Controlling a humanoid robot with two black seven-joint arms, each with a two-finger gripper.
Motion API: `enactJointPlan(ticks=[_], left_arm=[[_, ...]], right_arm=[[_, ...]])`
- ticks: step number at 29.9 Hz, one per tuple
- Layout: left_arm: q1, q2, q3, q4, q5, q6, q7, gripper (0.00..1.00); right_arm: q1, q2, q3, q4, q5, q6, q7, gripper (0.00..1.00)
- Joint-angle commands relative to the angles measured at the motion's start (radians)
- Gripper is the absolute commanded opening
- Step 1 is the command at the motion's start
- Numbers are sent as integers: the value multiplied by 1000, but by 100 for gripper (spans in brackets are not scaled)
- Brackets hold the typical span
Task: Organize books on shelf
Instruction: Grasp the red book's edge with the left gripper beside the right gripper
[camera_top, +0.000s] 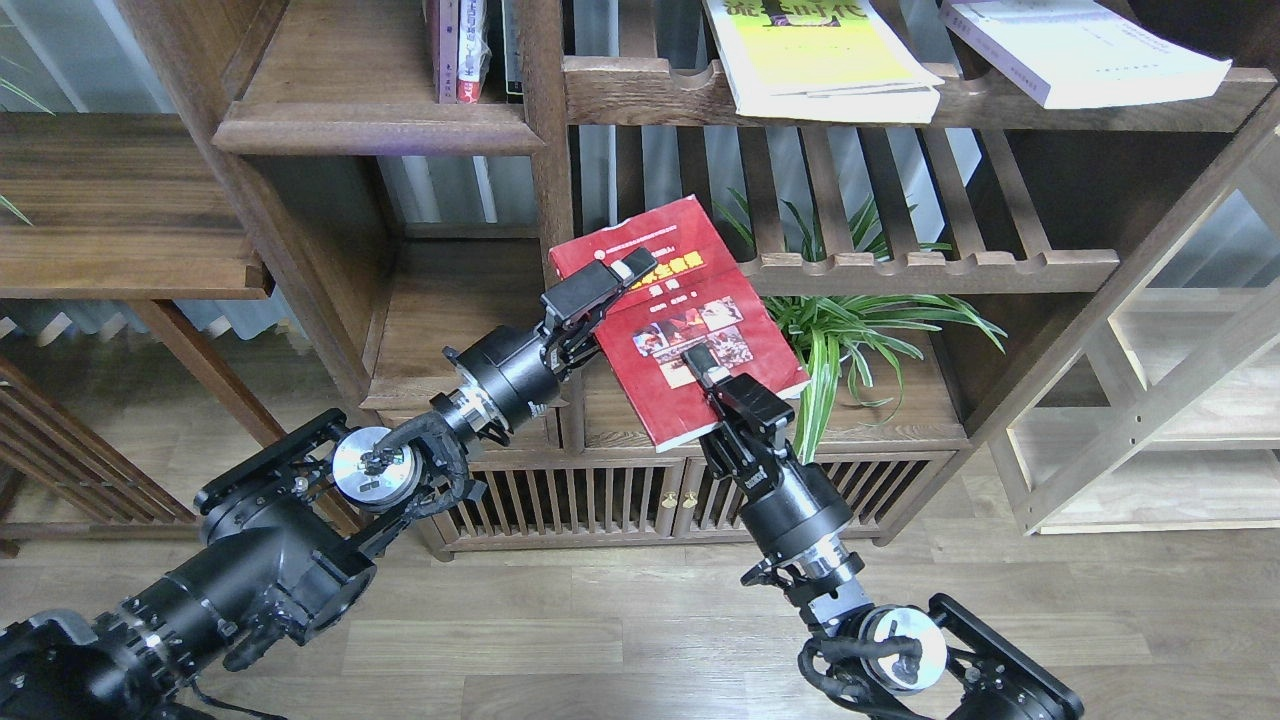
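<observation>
The red book (690, 340) with a yellow title and cover photo hangs tilted in the air in front of the bookcase's middle post. My right gripper (708, 372) is shut on its lower edge, one finger on the cover. My left gripper (622, 275) is at its upper left edge, one finger lying on the cover and the other hidden behind the book. The yellow-green book (820, 60) and the white-lavender book (1080, 50) lie flat on the upper slatted rack. The solid dark-brown shelf (375, 130) is at the upper left, with upright books (465, 50) at its right end.
A lower slatted rack (930, 268) and a green plant (870, 330) are right behind the red book. The middle post (550, 180) stands beside the book. A low cabinet with slatted doors (600, 500) is below. Pale shelving (1150, 420) stands at the right.
</observation>
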Motion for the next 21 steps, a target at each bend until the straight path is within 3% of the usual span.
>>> enactJointPlan(ticks=[1, 4, 7, 10, 14, 18, 21], left_arm=[[9, 0, -2, -10, 0, 0, -4, 34], [18, 0, -3, -7, 2, 0, -1, 12], [38, 0, -2, -1, 3, 0, 3, 2], [56, 0, 1, -1, 6, 0, 1, 1], [78, 0, 7, -13, 6, 0, 0, 0], [79, 0, 10, -18, 16, 0, 1, 0], [76, 0, 10, -18, 26, 0, 1, 0]], right_arm=[[0, -2, 1, 0, -1, 0, -1, 12], [0, -2, 1, 0, -5, 0, -3, 12], [0, -2, 1, 0, -5, 0, -3, 12], [0, -3, 2, 0, -5, 0, -3, 12], [2, -5, 1, 0, -14, 0, -3, 22], [2, -6, 15, -1, -22, 0, -3, 24], [9, -17, 19, -3, -22, 0, -3, 36]])
